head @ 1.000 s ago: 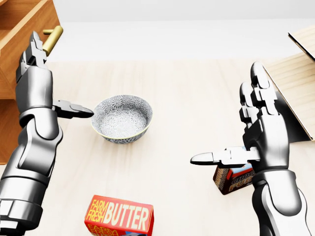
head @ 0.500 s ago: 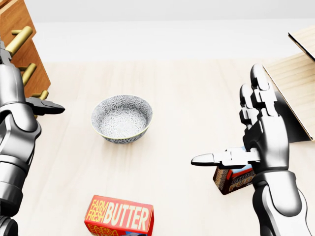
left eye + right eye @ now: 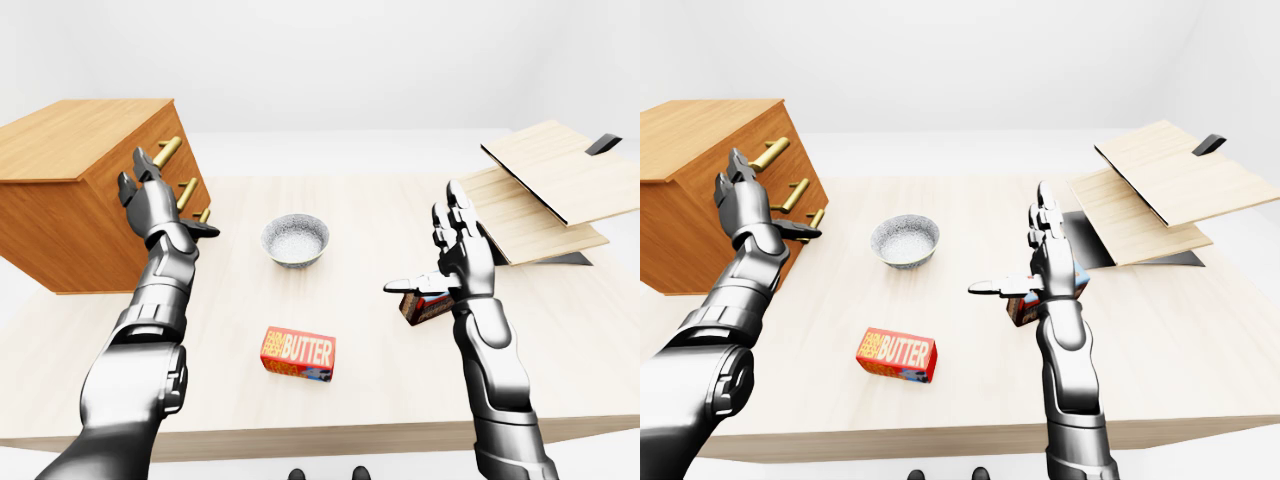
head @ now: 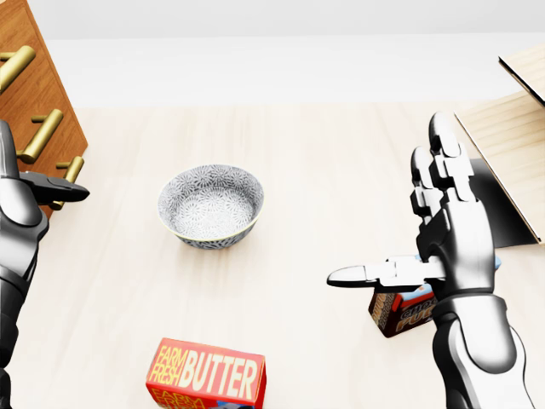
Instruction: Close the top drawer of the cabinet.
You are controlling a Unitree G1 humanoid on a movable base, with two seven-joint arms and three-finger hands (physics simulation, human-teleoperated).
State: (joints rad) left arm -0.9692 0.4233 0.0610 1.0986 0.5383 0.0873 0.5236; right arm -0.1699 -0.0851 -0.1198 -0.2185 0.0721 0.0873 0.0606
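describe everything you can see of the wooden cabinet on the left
The cabinet is a boxy orange-brown wooden chest at the left end of the pale table, turned at an angle. Its drawer face shows three brass bar handles, one above another. All drawers look shut flush. The left hand, fingers open, is raised against that face.

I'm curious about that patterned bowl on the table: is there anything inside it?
The bowl looks empty: its speckled inner wall and bottom show, with nothing lying in them. Whatever the table carries beneath the bowl is covered by it.
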